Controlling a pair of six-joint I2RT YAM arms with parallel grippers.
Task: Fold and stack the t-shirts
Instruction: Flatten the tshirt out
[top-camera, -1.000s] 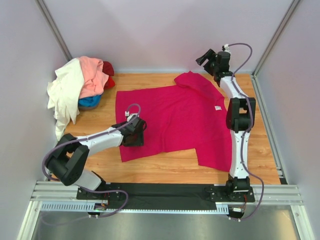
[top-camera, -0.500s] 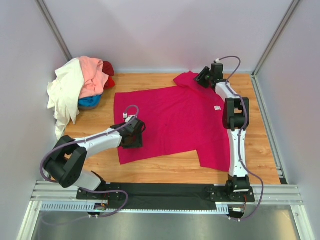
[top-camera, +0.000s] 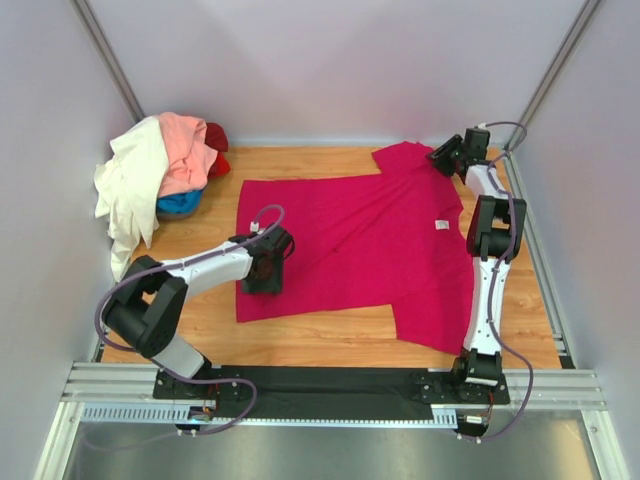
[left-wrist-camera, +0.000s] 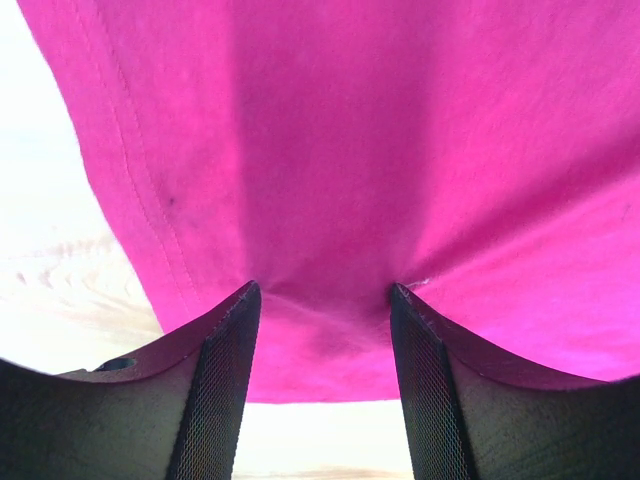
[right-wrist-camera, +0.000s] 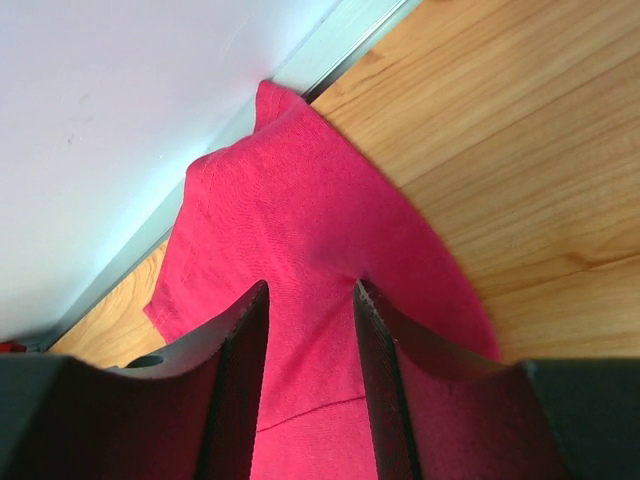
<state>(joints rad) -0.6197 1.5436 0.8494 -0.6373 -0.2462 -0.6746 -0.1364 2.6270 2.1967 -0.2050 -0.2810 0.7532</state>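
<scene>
Top view, magenta shirt (top-camera: 350, 250): lies spread flat in the middle of the tabletop (top-camera: 520, 300).
Top view, other shirts (top-camera: 160, 175): heaped at the shirt's far left.
Left wrist view, my left claw (left-wrist-camera: 322, 300): half open, pinching a fold of the shirt near its hem.
Right wrist view, my right claw (right-wrist-camera: 308, 290): narrowed on the shirt's sleeve, close to the wall (right-wrist-camera: 120, 120).

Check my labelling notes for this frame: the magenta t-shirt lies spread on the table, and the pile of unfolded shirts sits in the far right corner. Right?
One slip: the pile of unfolded shirts sits in the far left corner, not the right. The top external view shows it against the left wall. The magenta t-shirt does lie spread on the table.
</scene>
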